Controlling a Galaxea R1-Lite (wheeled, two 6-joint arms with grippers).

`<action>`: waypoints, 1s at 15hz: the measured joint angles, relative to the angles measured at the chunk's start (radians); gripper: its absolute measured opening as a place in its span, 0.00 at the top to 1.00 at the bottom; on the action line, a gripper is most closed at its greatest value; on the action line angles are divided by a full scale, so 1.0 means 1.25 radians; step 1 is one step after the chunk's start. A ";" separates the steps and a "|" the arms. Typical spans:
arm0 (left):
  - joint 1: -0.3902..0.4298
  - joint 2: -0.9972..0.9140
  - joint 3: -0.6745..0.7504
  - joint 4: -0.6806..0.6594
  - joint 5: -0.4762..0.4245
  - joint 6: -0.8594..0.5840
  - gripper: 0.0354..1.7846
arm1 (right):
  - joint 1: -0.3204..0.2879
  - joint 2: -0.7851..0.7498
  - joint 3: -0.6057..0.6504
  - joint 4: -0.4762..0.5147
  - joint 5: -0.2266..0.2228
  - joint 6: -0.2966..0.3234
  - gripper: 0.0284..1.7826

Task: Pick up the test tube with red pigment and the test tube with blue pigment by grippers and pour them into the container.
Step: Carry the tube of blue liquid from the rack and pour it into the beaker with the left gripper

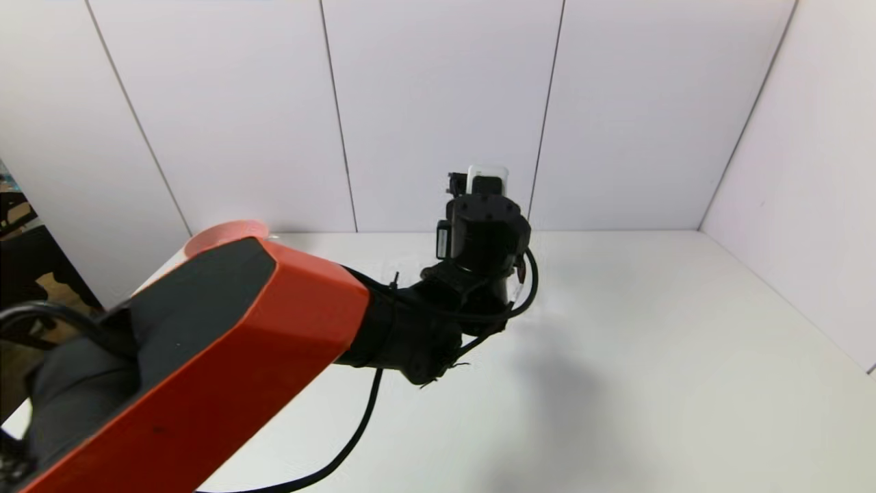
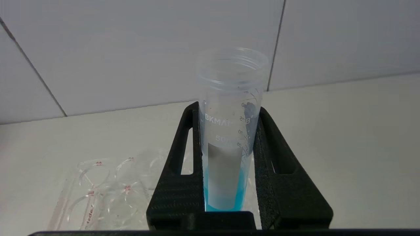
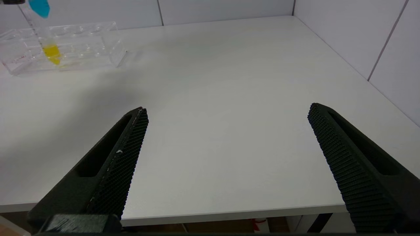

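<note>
- Blocking much of the head view, the orange-and-black left arm (image 1: 226, 356) reaches forward over the white table (image 1: 650, 356), so the left gripper (image 2: 229, 164) and what it holds cannot be made out from above; only the wrist block and its small white box show.
- Peeking out behind that arm is the rim of a pink bowl (image 1: 226, 233), the rest of it hidden.
- The test tube with red pigment is not visible in any view.
- The test tube with blue pigment (image 2: 229, 131) is clamped between the left gripper's two black fingers (image 2: 177, 183), which press on its sides.
- It is a clear plastic tube with a threaded open mouth, dark graduation marks, partly readable lettering and a whitish label patch; bright blue liquid sits at its lower end.
- Its long axis runs across the fingers, open mouth pointing up; it appears upright, held above the table.
- From the right wrist, only the tube's blue tip (image 3: 39, 7) shows, cut off by the frame edge, above a clear tube rack (image 3: 65, 46).
- A tube with yellow liquid (image 3: 49, 49) stands in that rack, slightly tilted.
- The right gripper (image 3: 228, 111) hovers low near the table's front edge, well apart from the rack, its fingers spread wide with nothing between them.
</note>
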 joint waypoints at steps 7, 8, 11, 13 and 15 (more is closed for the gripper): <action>0.187 -0.317 0.400 0.002 -0.394 -0.018 0.76 | 0.000 0.000 0.000 0.000 0.000 0.000 0.00; 0.243 -0.359 0.444 0.004 -0.464 -0.018 0.76 | 0.000 0.000 0.000 0.000 0.000 0.000 0.00; 0.423 -0.456 0.529 0.027 -0.669 -0.010 0.76 | 0.000 0.000 0.000 0.000 0.000 0.000 0.00; 0.564 -0.503 0.556 0.062 -0.829 -0.006 0.76 | 0.000 0.000 0.000 0.000 0.000 0.000 0.00; 0.708 -0.530 0.564 0.082 -0.997 0.007 0.76 | 0.000 0.000 0.000 0.000 0.000 0.000 0.00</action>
